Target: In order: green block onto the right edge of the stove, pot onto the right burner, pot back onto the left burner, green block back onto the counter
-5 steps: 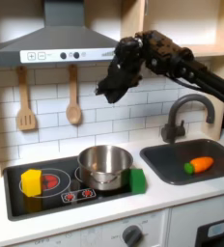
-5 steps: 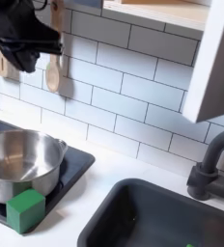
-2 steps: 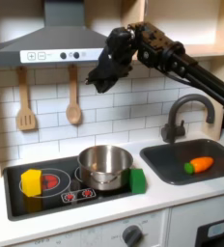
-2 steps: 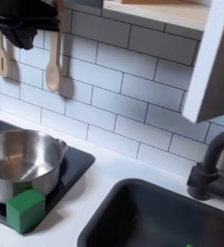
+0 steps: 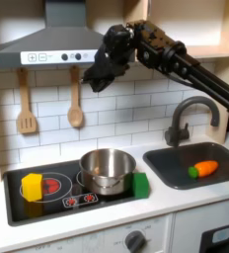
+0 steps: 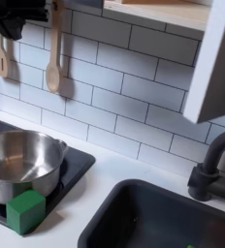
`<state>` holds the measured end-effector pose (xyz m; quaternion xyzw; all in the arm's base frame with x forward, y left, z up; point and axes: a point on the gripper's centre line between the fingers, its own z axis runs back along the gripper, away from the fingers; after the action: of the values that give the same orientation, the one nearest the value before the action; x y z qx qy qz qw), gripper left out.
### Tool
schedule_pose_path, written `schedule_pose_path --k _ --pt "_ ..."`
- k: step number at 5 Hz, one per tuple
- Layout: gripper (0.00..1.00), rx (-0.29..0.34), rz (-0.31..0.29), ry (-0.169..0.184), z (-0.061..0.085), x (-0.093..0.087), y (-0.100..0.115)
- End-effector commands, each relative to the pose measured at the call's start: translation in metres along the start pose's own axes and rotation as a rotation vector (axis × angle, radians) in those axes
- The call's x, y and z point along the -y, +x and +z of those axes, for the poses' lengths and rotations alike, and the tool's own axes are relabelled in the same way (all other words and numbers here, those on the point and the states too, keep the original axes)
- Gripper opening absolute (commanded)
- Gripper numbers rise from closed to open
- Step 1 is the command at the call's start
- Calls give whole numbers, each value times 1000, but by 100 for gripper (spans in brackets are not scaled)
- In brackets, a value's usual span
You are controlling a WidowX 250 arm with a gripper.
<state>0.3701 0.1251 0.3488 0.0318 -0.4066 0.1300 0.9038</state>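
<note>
Arm raised high, reaching in from the first exterior view's right. Gripper [image 5: 93, 79] angled downward; jaw state cannot be determined. Pot [image 5: 107, 169] sits far below on stove [image 5: 49, 201], green block [image 5: 140, 184] touching it.

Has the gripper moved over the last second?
Yes. In the first exterior view the gripper has risen and shifted toward that view's left, from beside the tiles up to the range hood.

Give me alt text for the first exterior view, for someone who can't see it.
A robot arm's gripper hangs high beside the range hood, above a toy kitchen. Below, a steel pot sits on the black stove with a green block at its right edge, a yellow block at left, and a carrot in the sink.
</note>
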Motion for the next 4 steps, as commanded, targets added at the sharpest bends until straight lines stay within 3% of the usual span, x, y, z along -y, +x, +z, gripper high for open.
schedule_pose_path --k 1,4 --pt "0 143 33 -41 17 0 9" --pt "0 236 7 -12 7 -4 6"
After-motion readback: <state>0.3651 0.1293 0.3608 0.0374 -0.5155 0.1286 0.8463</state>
